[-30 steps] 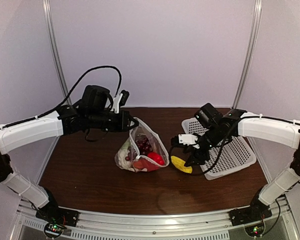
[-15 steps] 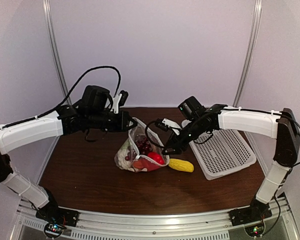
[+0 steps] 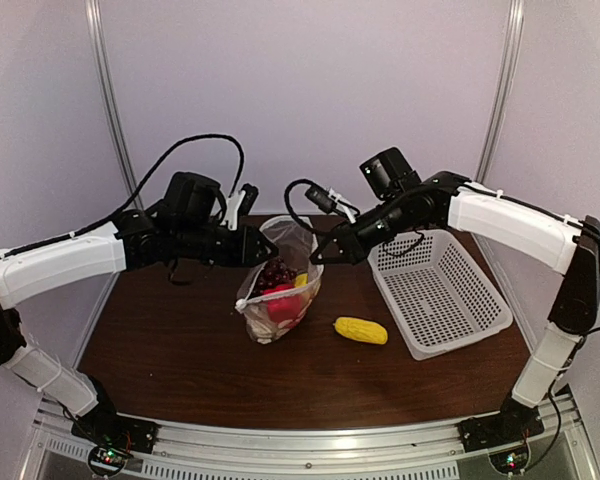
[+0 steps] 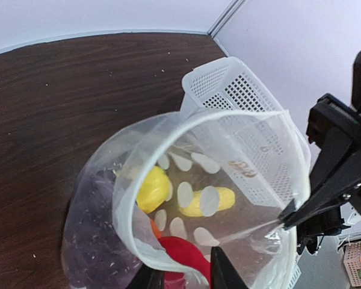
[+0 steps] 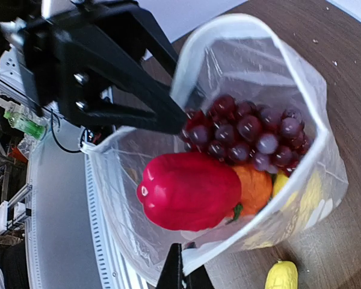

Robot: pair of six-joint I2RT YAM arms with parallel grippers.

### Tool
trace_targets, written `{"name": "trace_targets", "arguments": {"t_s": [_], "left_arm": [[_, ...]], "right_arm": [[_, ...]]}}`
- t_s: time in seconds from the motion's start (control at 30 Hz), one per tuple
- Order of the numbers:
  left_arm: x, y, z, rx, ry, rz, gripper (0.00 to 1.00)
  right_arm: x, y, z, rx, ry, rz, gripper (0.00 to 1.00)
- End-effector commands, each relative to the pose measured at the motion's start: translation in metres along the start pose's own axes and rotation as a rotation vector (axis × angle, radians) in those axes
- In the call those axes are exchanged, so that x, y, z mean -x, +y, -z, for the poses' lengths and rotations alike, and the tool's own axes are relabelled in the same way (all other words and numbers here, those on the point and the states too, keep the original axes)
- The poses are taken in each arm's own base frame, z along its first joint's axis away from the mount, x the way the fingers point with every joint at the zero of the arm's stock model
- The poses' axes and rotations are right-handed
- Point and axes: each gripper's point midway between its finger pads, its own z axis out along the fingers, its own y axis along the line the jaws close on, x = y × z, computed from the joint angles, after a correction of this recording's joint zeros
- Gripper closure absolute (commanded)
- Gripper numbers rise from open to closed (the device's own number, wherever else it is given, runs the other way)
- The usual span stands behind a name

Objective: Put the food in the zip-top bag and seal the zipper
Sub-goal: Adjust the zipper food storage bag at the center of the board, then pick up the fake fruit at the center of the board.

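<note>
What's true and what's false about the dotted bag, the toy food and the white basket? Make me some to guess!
1. The yellow piece lies inside the basket. False: it lies on the table, beside the basket.
2. The grapes are in the bag. True.
3. The bag's mouth is zipped shut. False: it gapes wide open.
4. The red pepper is in the bag. True.
5. The right end effector pinches the bag's rim. True.

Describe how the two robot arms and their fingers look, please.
Both arms, left arm and right arm, have smooth white shells with black joints and black wrist units. Thin black cables loop over them. The fingers are slim, black and tapered.
</note>
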Motion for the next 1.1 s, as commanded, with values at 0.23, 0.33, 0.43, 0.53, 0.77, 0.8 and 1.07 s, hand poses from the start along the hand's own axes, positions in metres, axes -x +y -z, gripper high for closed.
{"name": "trace_targets", "arguments": {"t_s": [0.23,0.33,0.43,0.53,0.77,0.8,1.07], "left_arm": [[0.002,0.018,0.013,0.144,-0.037,-0.017,1.00],[0.006,0.015,0.010,0.141,-0.033,-0.029,1.00],[0.015,0.009,0.011,0.130,-0.043,-0.043,1.00],[0.028,0.000,0.016,0.110,-0.067,-0.065,1.00],[0.037,0.011,0.013,0.162,-0.058,-0.074,1.00],[0.036,0.014,0.011,0.170,-0.054,-0.069,1.00],[0.039,0.032,0.010,0.232,-0.063,-0.060,1.00]], "right_arm": [[0.006,0.017,0.000,0.121,-0.019,-0.089,1.00],[0.007,0.019,0.002,0.124,-0.025,-0.083,1.00],[0.001,0.019,0.005,0.118,-0.001,-0.060,0.79],[-0.011,0.009,0.016,0.086,0.031,0.000,0.59],[-0.095,-0.030,0.044,-0.013,0.241,0.285,0.49],[-0.107,-0.033,0.046,-0.014,0.263,0.316,0.46],[-0.147,-0.046,0.037,-0.042,0.348,0.438,0.41]]}}
